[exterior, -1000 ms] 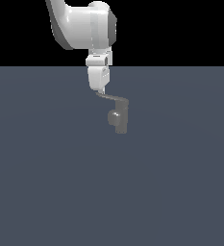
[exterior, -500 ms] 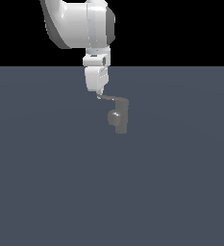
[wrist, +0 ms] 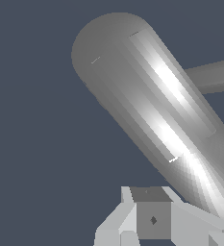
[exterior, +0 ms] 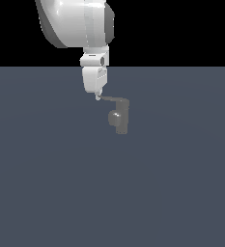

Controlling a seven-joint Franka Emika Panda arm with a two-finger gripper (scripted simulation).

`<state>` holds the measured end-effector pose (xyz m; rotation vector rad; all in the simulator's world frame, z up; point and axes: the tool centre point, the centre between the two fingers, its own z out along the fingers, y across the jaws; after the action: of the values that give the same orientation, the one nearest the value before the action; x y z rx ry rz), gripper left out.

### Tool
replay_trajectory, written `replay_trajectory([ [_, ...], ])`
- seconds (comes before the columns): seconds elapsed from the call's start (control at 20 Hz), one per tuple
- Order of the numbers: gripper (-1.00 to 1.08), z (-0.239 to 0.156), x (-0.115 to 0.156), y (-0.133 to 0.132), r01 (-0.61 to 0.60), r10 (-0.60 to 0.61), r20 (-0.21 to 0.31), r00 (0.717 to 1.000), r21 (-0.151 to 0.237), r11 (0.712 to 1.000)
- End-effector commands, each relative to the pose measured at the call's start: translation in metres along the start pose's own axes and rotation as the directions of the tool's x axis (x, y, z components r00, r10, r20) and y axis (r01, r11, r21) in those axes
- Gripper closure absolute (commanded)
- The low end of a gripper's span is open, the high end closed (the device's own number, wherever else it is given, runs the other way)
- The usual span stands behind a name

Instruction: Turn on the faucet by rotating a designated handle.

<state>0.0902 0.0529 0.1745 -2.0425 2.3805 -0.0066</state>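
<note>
From where I sit the gripper (exterior: 98, 96) sits right at the tip of the handle (exterior: 111, 100), with the faucet (exterior: 119, 116) just beyond. Wrist view is mostly a huge grey cylinder, cut off. Can't tell how wide the jaws are.

- The surface (exterior: 46, 183) is showing a flat, unpatterned slate blue-grey.
- The faucet (exterior: 120, 118) is appearing dull mid-grey with a metallic sheen.
- The handle (exterior: 112, 99) is showing the same grey.
- The robot arm (exterior: 75, 21) is gleaming glossy white with grey shading.
- The tool (exterior: 98, 97) is looking white and pale grey.
- The background (exterior: 181, 29) is showing solid black.
</note>
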Motion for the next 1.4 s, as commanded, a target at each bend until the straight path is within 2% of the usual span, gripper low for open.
replay_trajectory([
  [0.0, 1.08, 0.001, 0.007, 0.006, -0.005, 0.005, -0.002, 1.000, -0.005, 1.000],
  [1.15, 1.08, 0.001, 0.041, 0.064, -0.003, 0.003, -0.001, 1.000, -0.006, 1.000],
  [1.25, 1.08, 0.000, 0.033, 0.061, 0.007, -0.007, 0.002, 1.000, -0.003, 1.000],
  [1.35, 1.08, 0.000, 0.045, 0.064, 0.006, -0.006, 0.001, 1.000, -0.004, 1.000],
])
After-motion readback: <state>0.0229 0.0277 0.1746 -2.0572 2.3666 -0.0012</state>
